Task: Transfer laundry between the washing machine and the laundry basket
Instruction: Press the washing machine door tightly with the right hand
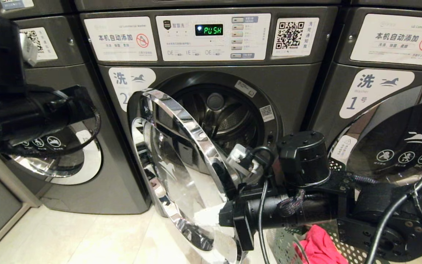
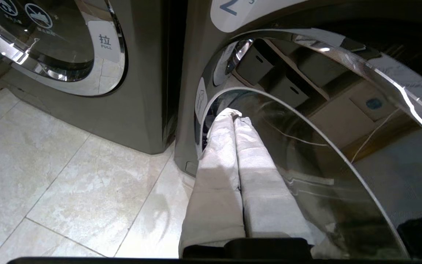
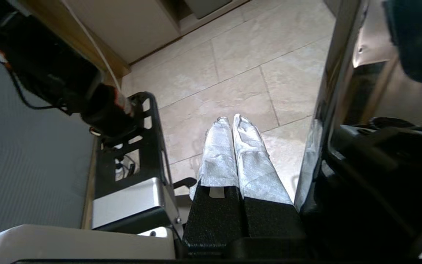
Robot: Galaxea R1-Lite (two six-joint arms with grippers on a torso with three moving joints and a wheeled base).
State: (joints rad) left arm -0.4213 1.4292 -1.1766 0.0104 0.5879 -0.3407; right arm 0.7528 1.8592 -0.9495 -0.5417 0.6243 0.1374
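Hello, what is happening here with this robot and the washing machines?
The robot faces washing machine 2, whose door stands open, the drum visible. A laundry basket holding a pink garment sits low on the robot's right. The left end effector, shut and empty, is to the left of the door. The right end effector, also shut and empty, points at the floor.

Right claw (image 3: 233, 121) — wrapped fingers pressed together — hangs over floor tiles (image 3: 233, 66) beside the chrome door edge (image 3: 337, 69).

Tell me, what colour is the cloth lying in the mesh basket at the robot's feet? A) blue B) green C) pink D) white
C: in the head view a pink cloth lies in the laundry basket, low beside the right arm, in front of the washing machine's open door.
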